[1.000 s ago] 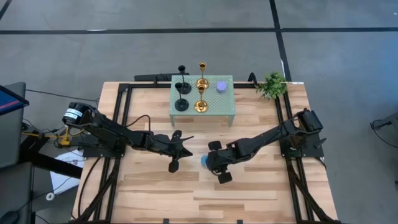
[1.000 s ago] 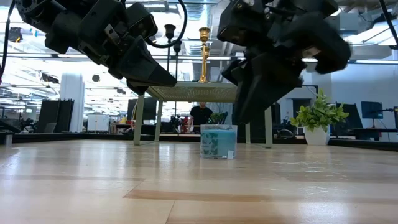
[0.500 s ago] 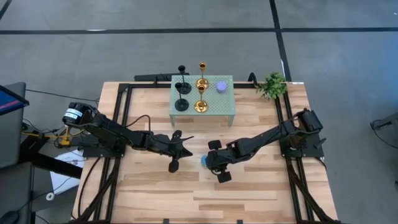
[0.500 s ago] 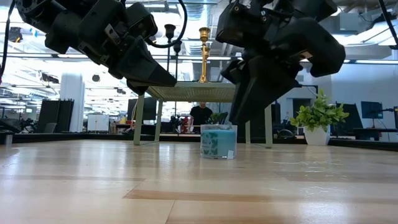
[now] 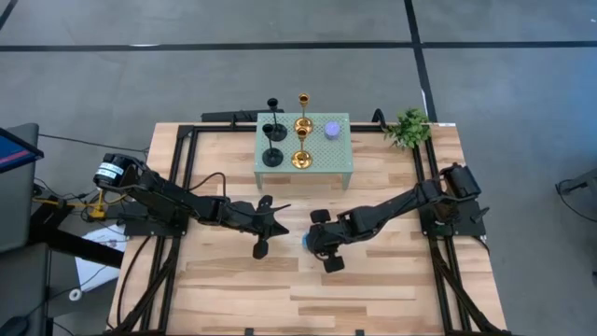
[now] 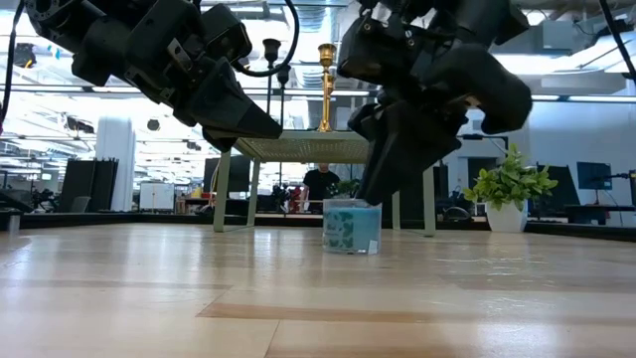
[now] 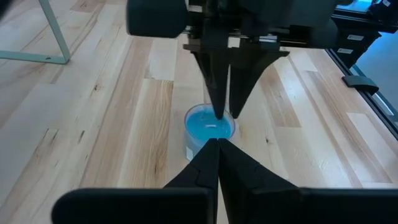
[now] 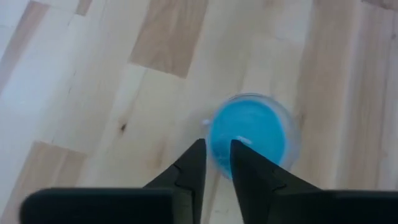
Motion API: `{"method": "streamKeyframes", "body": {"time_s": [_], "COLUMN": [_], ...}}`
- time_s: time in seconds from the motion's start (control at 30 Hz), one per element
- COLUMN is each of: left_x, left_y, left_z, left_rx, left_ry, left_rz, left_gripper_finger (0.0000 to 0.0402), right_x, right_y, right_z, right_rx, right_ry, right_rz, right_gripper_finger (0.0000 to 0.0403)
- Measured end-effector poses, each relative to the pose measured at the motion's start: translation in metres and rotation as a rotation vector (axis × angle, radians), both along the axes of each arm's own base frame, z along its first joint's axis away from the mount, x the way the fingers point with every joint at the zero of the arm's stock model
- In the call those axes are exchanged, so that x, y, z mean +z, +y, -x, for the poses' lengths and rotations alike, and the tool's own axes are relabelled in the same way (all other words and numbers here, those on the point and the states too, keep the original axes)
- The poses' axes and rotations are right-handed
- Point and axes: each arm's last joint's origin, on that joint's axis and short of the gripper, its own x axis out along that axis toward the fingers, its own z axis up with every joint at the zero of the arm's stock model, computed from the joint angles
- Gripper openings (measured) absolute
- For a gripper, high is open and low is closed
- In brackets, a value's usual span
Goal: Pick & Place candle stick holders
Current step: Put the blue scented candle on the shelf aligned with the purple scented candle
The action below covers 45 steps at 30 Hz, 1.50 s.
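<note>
Four candle stick holders already stand on the pale green perforated stand (image 5: 326, 166) at twelve o'clock. The squat blue glass cylinder (image 6: 351, 227) remains mid-table; the right gripper (image 8: 216, 163), fingers narrowly parted, straddles its rim. The left gripper (image 7: 217, 144) waits beside it at nine o'clock, closed and empty.

A pale green perforated stand (image 5: 326, 163) is standing at the far middle of the wooden table (image 5: 373, 289). A small green leafy plant (image 5: 408, 127) is sitting just beside the stand, toward the table's far right corner.
</note>
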Motion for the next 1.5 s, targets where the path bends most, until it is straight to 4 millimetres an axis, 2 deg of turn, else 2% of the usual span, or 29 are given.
{"method": "streamKeyframes", "body": {"time_s": [0.27,0.5,0.63,0.87,1.0,1.13,1.3,1.5], "left_x": [0.000,0.000,0.000,0.000,0.000,0.000,0.000,0.000], "left_y": [0.000,0.000,0.000,0.000,0.000,0.000,0.000,0.000], "left_z": [0.000,0.000,0.000,0.000,0.000,0.000,0.000,0.000], "left_rx": [0.000,0.000,0.000,0.000,0.000,0.000,0.000,0.000], "left_ry": [0.000,0.000,0.000,0.003,0.002,0.002,0.001,0.002], "left_rz": [0.000,0.000,0.000,-0.001,0.000,0.000,0.000,0.000], "left_gripper_finger": [0.0005,0.0008,0.0005,0.0008,0.0005,0.0008,0.0007,0.0007], "right_x": [-0.005,-0.005,0.002,0.050,0.089,0.131,0.174,0.186], "right_y": [-0.001,-0.002,-0.002,-0.008,-0.016,-0.027,-0.058,-0.107], "right_z": [-0.002,-0.002,0.002,0.019,0.030,0.030,0.025,0.023], "right_rx": [0.009,0.023,0.026,-0.003,-0.095,-0.145,-0.199,-0.303], "right_ry": [0.021,0.015,0.014,-0.053,-0.058,-0.067,-0.085,-0.065], "right_rz": [-0.025,-0.002,-0.006,-0.001,0.092,0.159,0.196,0.230], "right_gripper_finger": [0.0007,0.0001,0.0001,0.0000,0.0000,0.0000,0.0000,0.0000]}}
